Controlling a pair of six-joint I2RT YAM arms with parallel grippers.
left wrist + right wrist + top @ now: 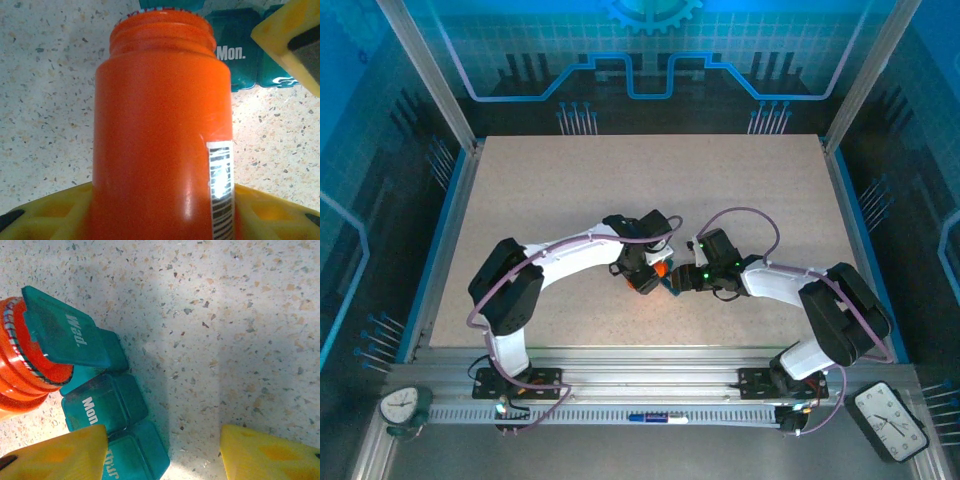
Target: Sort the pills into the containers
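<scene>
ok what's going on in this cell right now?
The left pincer holds an uncapped orange pill bottle, its mouth pointed at the teal weekly pill box lying on the table. The box's Wed. lid stands open right at the bottle mouth, while the Mon. lid is closed. The right pincer is open next to the box, one finger by its end, gripping nothing.
</scene>
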